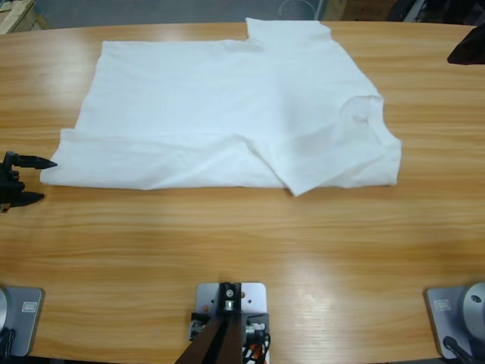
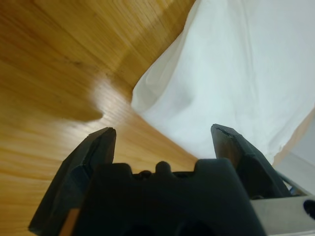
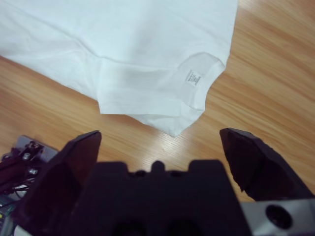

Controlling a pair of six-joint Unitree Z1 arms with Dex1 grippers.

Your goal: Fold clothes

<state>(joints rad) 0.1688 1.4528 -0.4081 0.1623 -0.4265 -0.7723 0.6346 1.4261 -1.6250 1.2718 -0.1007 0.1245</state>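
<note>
- a white t-shirt (image 1: 227, 121) is lying partly folded on the long wooden table (image 1: 250, 250), towards the far half of it, with the neck end pointing to the right side of the high view.
- its near long edge is doubled over onto the body, and a sleeve (image 1: 318, 163) is lying across that fold, ending in a point near the front edge of the cloth.
- the other sleeve (image 1: 292, 38) is sticking out flat at the far edge of the table.
- the round neckline (image 3: 199, 81) is showing in the right wrist view with a small white label inside it.
- the left gripper (image 1: 29, 180) is sitting at the left edge of the high view, just beside the shirt's near left corner, with its two black jaws spread apart and nothing between them.
- in the left wrist view that gripper (image 2: 165, 132) is looking down on bare wood, with the shirt's corner (image 2: 147, 96) just ahead of the jaws; i cannot tell whether one jaw tip is brushing the fabric.
- the right gripper (image 3: 160, 137) is hanging above the table with its jaws wide apart and empty, well clear of the shirt's folded corner below it.
- a dark shape (image 1: 468, 45) is showing at the right edge of the high view, too cropped to identify.
</note>
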